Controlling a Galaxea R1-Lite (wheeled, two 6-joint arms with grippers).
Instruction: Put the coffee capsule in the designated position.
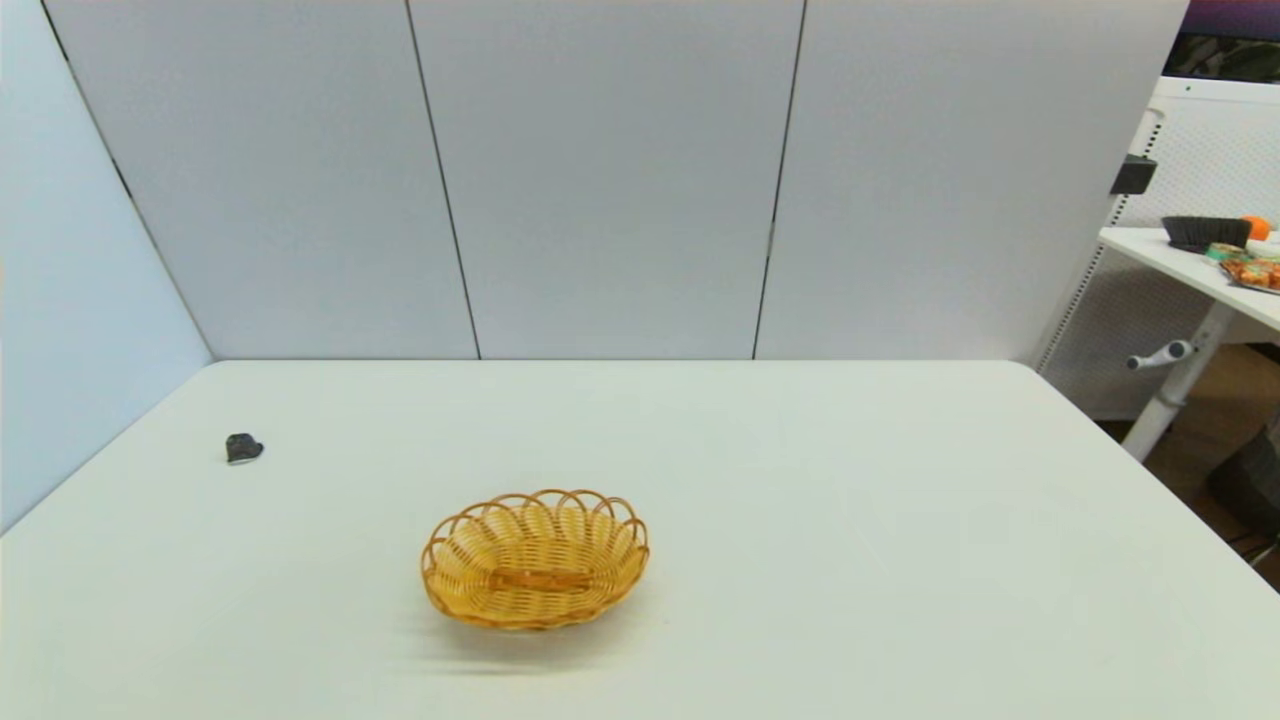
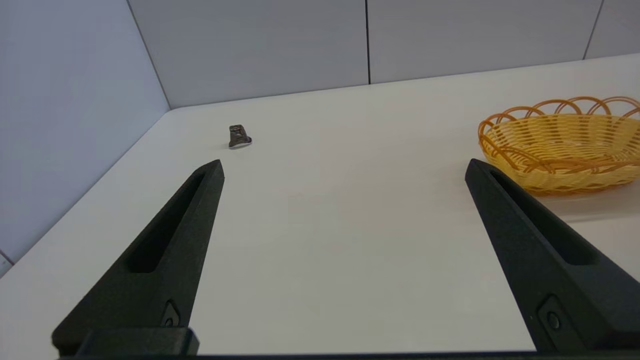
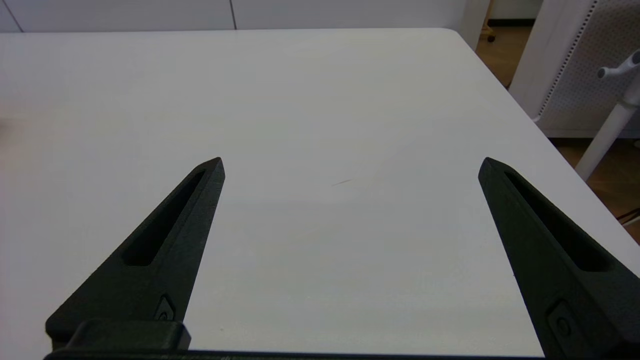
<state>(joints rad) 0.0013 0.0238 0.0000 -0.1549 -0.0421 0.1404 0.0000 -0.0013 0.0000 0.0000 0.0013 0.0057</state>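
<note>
A: Where does the coffee capsule [image 1: 243,448] sit?

B: On the white counter [image 1: 800,520], far out on the robot's left near the side wall panel, well apart from the wicker basket [image 1: 536,558]. It looks tipped on its side, not standing on its rim, though it is too small to be sure. The basket stands empty near the middle front of the counter, and I take it as the designated spot.

A: And the arms?

B: Neither shows in the head view. The left tool [image 2: 342,167] hangs above the counter with its fingers spread wide, holding nothing; the capsule lies ahead of it, near the tip of one finger [image 2: 165,250]. The right tool [image 3: 350,165] is also spread wide and empty, over bare counter on the robot's right.

A: So how should the reach go?

B: I'd use the left arm. Centre the gap over the capsule, come down low, and close across the tapered body just under the rim, since a pod that small could squirt out of long fingers. Lift clear of the basket's looped edge before releasing.

A: Any brand or writing?

B: None readable on capsule or basket.
</note>
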